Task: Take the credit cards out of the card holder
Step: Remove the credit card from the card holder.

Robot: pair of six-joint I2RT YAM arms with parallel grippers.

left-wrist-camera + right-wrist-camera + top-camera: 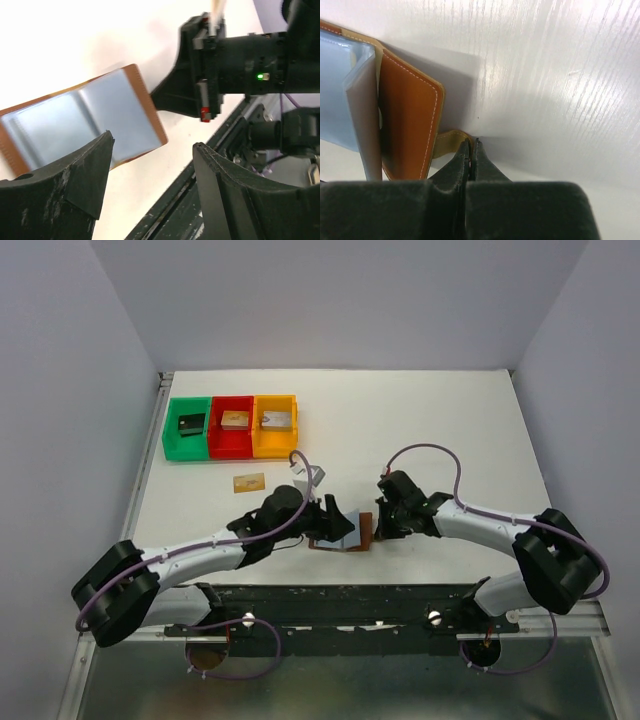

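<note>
**Top view.** Bright, even light from above. The white table (430,430) is uniformly lit, the shadows under the arms are soft and short, and focus is sharp throughout.

**Left wrist view.** Beyond the spread jaws of the left gripper (152,142) the table is burnt out to featureless white. The card holder (75,120), ahead of the jaws, is slightly smeared, with a dull sheen on its pale pockets. The near fingers (65,195) are dark and soft-edged.

**Right wrist view.** Past the closed tips of the right gripper (472,144), glare streaks the table's grain. A diffuse grey shadow falls just beyond the tips, beside the card holder. The jaws themselves are black and out of focus.
</note>
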